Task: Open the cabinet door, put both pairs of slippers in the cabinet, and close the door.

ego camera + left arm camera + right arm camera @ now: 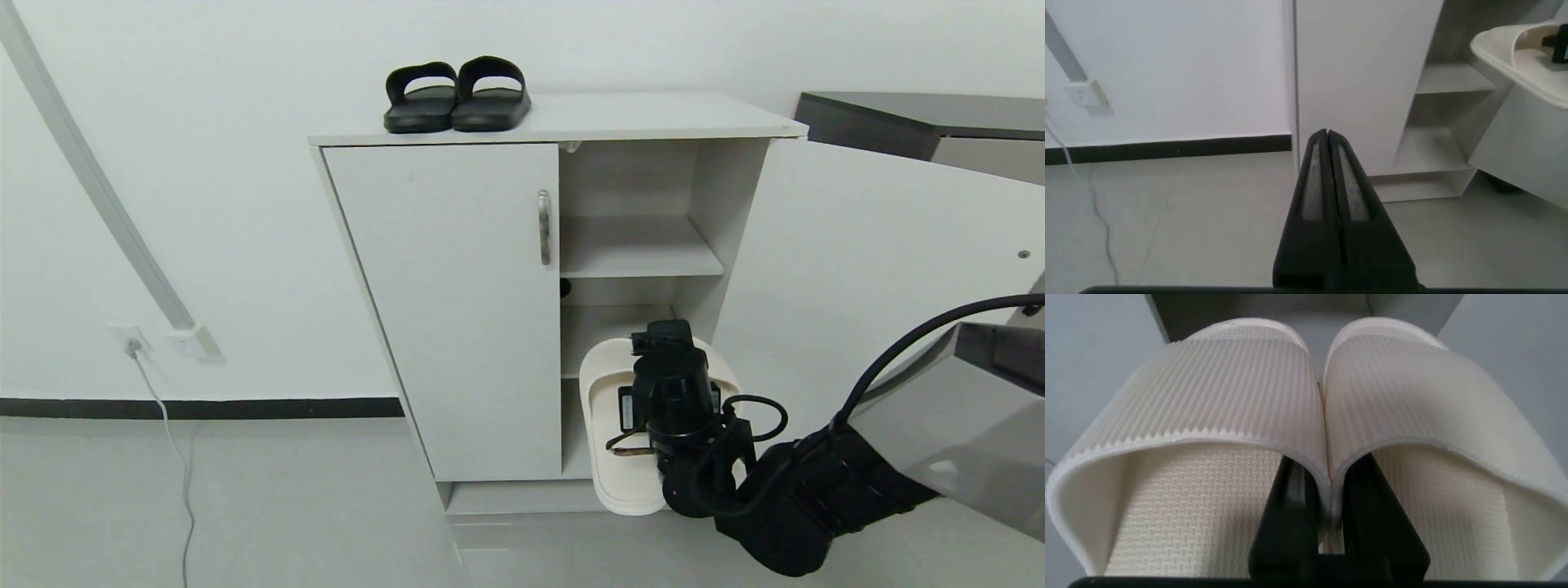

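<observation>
— Cream slippers (598, 408), where were they at that point?
— Pinched by their straps in the right gripper (1324, 514), clenched on them, at the mouth of the cabinet (653, 118), low in its open half. Whether they rested on a shelf I couldn't tell
— And the door?
— Right door (865, 269) stood swung wide; left door (449, 310) was closed. So step one looked done
— What was left?
— Black slippers (457, 96) sat untouched on the cabinet's top. The left gripper (1327, 175) hung clenched on nothing. I judged it under halfway: one pair to release, one to fetch, then the door to close
</observation>
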### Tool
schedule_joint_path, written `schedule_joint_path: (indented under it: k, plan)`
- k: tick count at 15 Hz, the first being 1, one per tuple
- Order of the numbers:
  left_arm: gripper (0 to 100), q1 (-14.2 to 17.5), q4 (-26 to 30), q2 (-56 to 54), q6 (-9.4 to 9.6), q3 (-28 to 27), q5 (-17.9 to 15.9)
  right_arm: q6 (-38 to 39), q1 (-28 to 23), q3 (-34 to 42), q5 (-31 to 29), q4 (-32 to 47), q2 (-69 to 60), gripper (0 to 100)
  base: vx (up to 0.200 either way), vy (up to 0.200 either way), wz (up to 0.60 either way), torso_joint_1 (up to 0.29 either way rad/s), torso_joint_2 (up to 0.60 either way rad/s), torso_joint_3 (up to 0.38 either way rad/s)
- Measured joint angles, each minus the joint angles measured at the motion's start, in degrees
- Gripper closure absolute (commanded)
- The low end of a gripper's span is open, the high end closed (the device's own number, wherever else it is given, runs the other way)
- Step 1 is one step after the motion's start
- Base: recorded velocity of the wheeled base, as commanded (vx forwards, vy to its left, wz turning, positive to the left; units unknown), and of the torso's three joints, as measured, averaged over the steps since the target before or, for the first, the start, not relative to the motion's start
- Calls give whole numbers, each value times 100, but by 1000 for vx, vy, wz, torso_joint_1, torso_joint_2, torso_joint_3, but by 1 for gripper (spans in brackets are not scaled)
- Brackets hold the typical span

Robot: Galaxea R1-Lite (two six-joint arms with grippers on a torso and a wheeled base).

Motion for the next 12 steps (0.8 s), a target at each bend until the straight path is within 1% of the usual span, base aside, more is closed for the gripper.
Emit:
schedule_joint_path:
  k: [4, 6, 8, 12]
  plan:
    - [100, 5, -5, 0, -29, 0, -1, -7, -5, 96, 149, -252, 143, 100, 0, 0, 0, 0, 0, 0]
    - [100, -9, -2, 0, -29, 0, 11, -22, 48, 96, 562, -444, 273, 100, 0, 0, 0, 0, 0, 0]
    - [100, 0, -2, 0, -38, 0, 21, -32, 6, -100, 753, -514, 529, 100, 0, 0, 0, 0, 0, 0]
    - [100, -6, -2, 2, -38, 0, 22, -18, -7, -417, 813, -552, 931, 100, 0, 0, 0, 0, 0, 0]
